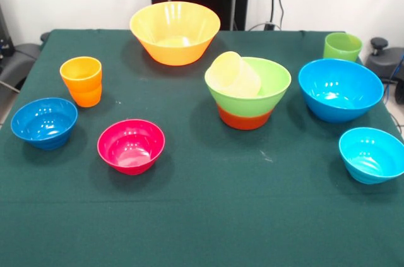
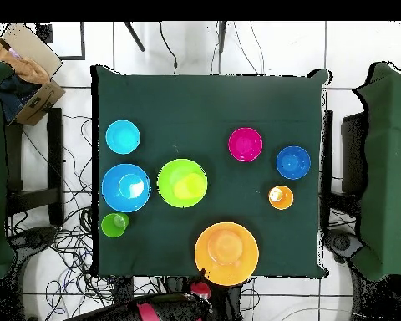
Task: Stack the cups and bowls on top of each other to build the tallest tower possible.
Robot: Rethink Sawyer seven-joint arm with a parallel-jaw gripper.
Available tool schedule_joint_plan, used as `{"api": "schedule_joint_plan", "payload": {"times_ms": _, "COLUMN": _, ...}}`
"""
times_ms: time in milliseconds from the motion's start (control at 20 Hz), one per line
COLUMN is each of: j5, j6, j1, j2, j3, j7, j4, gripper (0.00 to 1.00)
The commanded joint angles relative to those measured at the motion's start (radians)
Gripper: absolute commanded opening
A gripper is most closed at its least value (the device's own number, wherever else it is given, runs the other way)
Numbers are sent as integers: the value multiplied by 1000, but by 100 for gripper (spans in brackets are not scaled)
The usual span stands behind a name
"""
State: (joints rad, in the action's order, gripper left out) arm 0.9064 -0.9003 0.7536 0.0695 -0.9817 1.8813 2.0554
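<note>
Tilting pale yellow cup [image 1: 235, 74] inside light green bowl [image 1: 268, 90] nested in orange-red bowl [image 1: 245, 118].

I see the tower [image 1: 247, 93] mid-table: light green bowl [image 1: 268, 87] nested in the orange-red bowl [image 1: 245, 118], pale yellow cup [image 1: 235, 74] lying tilted inside. The remaining bowls and cups stand apart, upright.

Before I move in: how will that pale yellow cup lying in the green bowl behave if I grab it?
The pale yellow cup lies tilted inside the light green bowl, so it may roll or slide. Its glossy plastic looks slippery, light and probably stiff.
</note>
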Motion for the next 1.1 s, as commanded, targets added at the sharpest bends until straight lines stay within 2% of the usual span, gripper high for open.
{"api": "schedule_joint_plan", "payload": {"times_ms": 50, "j5": -60, "j6": -62, "j1": -41, "j2": 69, "j3": 104, "j7": -365, "j4": -141, "gripper": 100}}
{"api": "schedule_joint_plan", "payload": {"times_ms": 150, "j5": -99, "j6": -76, "j1": -56, "j2": 95, "j3": 106, "j7": -392, "j4": -153, "gripper": 100}}
{"api": "schedule_joint_plan", "payload": {"times_ms": 400, "j5": -263, "j6": -141, "j1": -65, "j2": 204, "j3": 99, "j7": -455, "j4": -171, "gripper": 100}}
{"api": "schedule_joint_plan", "payload": {"times_ms": 700, "j5": -350, "j6": -200, "j1": -59, "j2": 280, "j3": 79, "j7": -458, "j4": -187, "gripper": 100}}
{"api": "schedule_joint_plan", "payload": {"times_ms": 1100, "j5": -426, "j6": -230, "j1": -30, "j2": 362, "j3": 71, "j7": -416, "j4": -220, "gripper": 100}}
